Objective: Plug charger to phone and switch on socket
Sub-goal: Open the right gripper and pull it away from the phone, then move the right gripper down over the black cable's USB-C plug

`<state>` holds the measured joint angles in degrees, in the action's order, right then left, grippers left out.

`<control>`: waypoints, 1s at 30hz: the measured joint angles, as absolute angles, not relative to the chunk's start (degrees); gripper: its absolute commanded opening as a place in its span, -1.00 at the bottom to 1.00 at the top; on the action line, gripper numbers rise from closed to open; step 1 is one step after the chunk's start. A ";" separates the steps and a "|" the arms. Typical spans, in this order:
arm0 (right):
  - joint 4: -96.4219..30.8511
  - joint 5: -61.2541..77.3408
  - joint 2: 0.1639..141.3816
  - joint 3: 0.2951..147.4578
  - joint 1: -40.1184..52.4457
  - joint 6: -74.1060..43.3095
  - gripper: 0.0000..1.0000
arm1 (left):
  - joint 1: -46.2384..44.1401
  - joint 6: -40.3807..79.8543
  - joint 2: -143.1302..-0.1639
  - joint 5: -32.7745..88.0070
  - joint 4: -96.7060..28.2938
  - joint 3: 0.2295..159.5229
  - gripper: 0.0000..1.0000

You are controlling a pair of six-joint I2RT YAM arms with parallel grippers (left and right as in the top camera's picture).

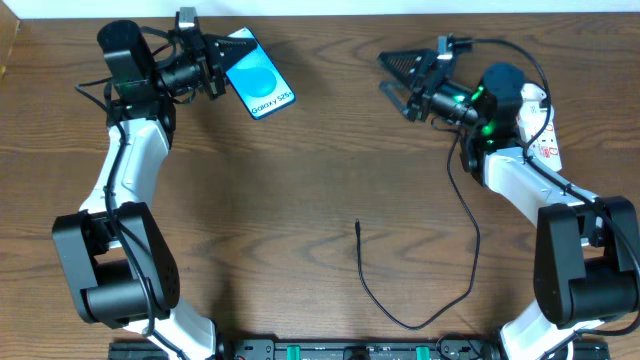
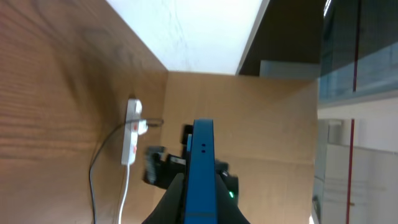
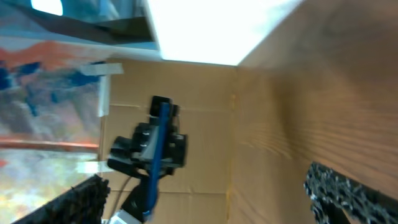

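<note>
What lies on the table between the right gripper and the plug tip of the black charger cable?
Nothing: between the right gripper and the plug tip only bare table shows in the overhead view.

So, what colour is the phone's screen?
The phone screen is pale blue, with a deeper blue circle and dark blue lettering; best in the overhead view.

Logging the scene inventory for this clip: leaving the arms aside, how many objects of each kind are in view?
Phone: 1
Charger cable: 1
Power strip: 1
Total: 3
</note>
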<state>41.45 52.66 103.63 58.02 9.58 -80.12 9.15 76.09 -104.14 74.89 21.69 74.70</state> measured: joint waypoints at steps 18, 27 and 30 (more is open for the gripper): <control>-48.53 22.48 103.48 85.65 25.36 -37.82 0.98 | 8.99 75.57 -104.14 77.71 21.80 74.70 -0.85; -63.64 18.35 103.63 85.65 29.36 -31.44 0.98 | 8.97 74.65 -104.14 77.73 21.78 74.70 -0.85; -66.52 18.48 103.68 85.65 31.09 -30.13 0.99 | 8.99 74.54 -104.14 77.73 21.78 74.67 -0.85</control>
<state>-66.52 18.48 103.68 85.65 31.09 -30.13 8.99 74.54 -104.14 77.73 21.78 74.67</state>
